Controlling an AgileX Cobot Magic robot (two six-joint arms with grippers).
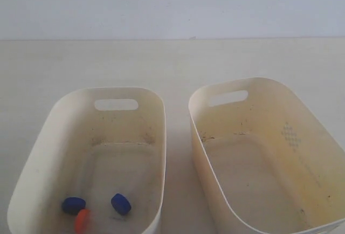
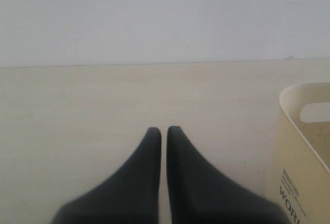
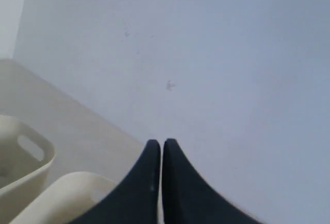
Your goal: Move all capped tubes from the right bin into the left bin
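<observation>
Presently I view two cream tubs standing side by side on the pale table (image 1: 172,67); all positions below are given relative to the left bin (image 1: 135,91).

(a) Exterior view. The right bin (image 1: 253,83) stands just beside the left bin, separated from it by a narrow strip of table. It is marked by a diamond of small dots (image 1: 290,135) on its inner wall, and its visible floor shows brown specks. The capped tubes (image 1: 82,220) lie on the floor of the left bin, at the end away from its slot handle (image 1: 116,104). Their clear bodies hardly register, so I read them by the caps: an orange-red cap (image 1: 82,219), a dark blue cap (image 1: 73,205) touching or just beside it (I cannot tell which), and a second dark blue cap (image 1: 121,204) near both but apart.

(b) Left wrist view. The left gripper (image 2: 163,130) is clenched, its black fingers (image 2: 144,172) meeting with only a thin seam between them and nothing held. It sits over bare table beside a cream tub wall bearing black lettering (image 2: 291,198); I cannot tell which bin this is.

(c) Right wrist view. The right gripper (image 3: 161,142) is likewise clenched and holds nothing. It points toward the grey wall (image 3: 216,53), with both tubs to one side.
</observation>
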